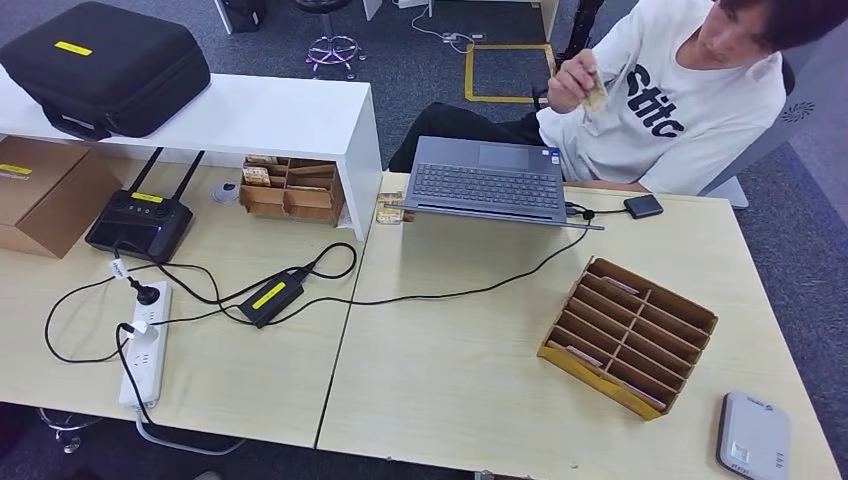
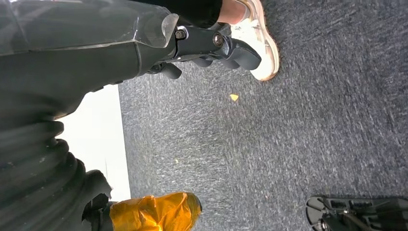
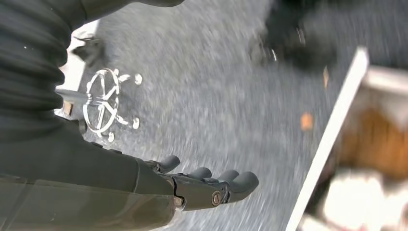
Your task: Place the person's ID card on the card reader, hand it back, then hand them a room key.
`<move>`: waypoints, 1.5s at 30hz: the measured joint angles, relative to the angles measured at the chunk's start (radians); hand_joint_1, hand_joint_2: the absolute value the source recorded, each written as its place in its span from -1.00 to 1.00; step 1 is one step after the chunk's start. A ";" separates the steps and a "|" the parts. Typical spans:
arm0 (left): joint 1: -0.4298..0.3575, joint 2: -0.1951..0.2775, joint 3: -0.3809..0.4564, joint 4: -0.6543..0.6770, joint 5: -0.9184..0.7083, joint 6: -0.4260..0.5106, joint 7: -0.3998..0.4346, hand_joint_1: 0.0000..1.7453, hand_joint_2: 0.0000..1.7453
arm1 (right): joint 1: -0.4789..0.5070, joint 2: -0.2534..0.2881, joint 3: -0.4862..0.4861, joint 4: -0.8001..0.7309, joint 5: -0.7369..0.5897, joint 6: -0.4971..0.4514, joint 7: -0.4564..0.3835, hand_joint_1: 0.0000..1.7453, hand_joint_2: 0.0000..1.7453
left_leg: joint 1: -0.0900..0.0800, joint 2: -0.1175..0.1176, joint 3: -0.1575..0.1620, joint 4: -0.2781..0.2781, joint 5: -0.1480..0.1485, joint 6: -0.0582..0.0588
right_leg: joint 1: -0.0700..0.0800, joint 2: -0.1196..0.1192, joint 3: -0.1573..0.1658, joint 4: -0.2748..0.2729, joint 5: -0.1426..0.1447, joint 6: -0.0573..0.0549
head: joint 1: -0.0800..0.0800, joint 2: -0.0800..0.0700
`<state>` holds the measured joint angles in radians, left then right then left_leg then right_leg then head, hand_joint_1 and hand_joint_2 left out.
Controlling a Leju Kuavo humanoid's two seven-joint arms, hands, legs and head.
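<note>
Nothing of the task looks done, judging from how things lie. Going left to right across the head view: the left part of the counter carries a black case on a white shelf, a router, a power strip and a small cardboard box, none of it part of the job; past the middle stands a laptop; behind it sits the person, holding what looks like the ID card up near the chest, well apart from the robot; further right lies the slotted cardboard rack, where the room keys probably sit, though the slots are too small to read; at the near right corner rests the grey card reader, bare on top.

The left hand hangs over grey carpet, fingers loosely curled, holding nothing; the right hand likewise hangs over the floor, fingers extended and apart, holding nothing.

Left to do, by my reading: take the card, lay it on the reader, return it, then pass a key.
</note>
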<state>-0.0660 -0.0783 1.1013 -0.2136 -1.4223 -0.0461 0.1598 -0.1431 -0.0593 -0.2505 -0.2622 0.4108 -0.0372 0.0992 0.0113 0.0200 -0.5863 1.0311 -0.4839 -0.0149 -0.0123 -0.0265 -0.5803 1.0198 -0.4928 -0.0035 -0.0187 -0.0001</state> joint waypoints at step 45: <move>-0.002 0.000 -0.031 0.000 -0.019 -0.011 0.000 -1.00 1.00 | -0.009 -0.008 -0.040 0.024 0.035 -0.007 0.050 -1.00 1.00 | 0.000 0.000 0.000 0.000 0.000 0.000 | 0.000 0.000 0.000 0.000 0.000 0.000 | 0.000 0.000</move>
<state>-0.0677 -0.0783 1.0708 -0.2136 -1.4412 -0.0575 0.1598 -0.1518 -0.0673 -0.2901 -0.2382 0.4456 -0.0442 0.1488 0.0112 0.0199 -0.5862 1.0311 -0.4840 -0.0152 -0.0125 -0.0265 -0.5805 1.0199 -0.4928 -0.0034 -0.0192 0.0000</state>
